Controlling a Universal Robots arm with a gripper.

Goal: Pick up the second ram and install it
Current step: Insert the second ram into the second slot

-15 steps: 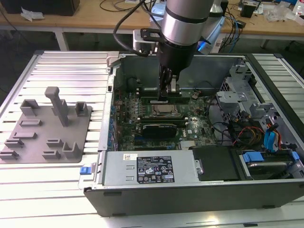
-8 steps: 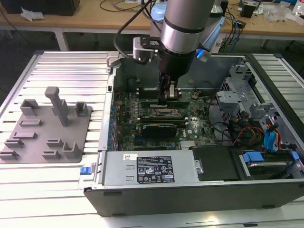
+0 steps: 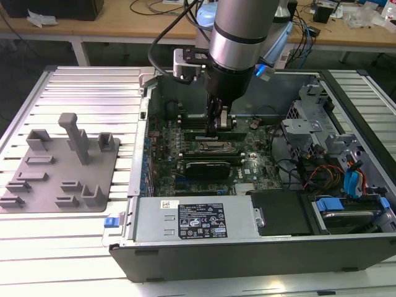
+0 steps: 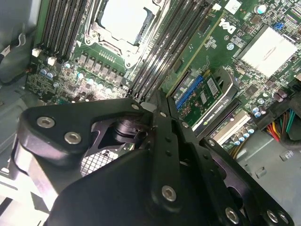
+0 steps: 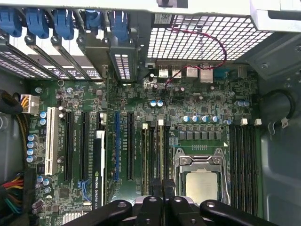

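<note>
Gripper [image 3: 221, 127] is reaching down from the top centre of the exterior view into the open computer case [image 3: 247, 257], which is lying on the slatted table [image 3: 93, 80]. In both wrist views its fingers are drawn together and pinching the second ram [image 4: 197, 44]. This green stick is running out from the fingertips along the bank of black memory slots [image 5: 154, 155]. Whether the stick is sitting in a slot or hanging just above one cannot be told.

The bank is lying between the CPU socket [image 5: 201, 181] and the graphics card [image 4: 211, 94]. Both are standing just beside the gripper's working line and crowding it on either side. The power supply [image 3: 198, 219] is occupying the lower centre of the exterior view, near the graphics card. The drive cage [image 3: 309, 124] and a coloured cable bundle [image 3: 328, 173] are sitting at the exterior view's right, well apart from the gripper. A grey fixture plate [image 3: 62, 173] is resting on the table at the exterior view's left, outside the case.
</note>
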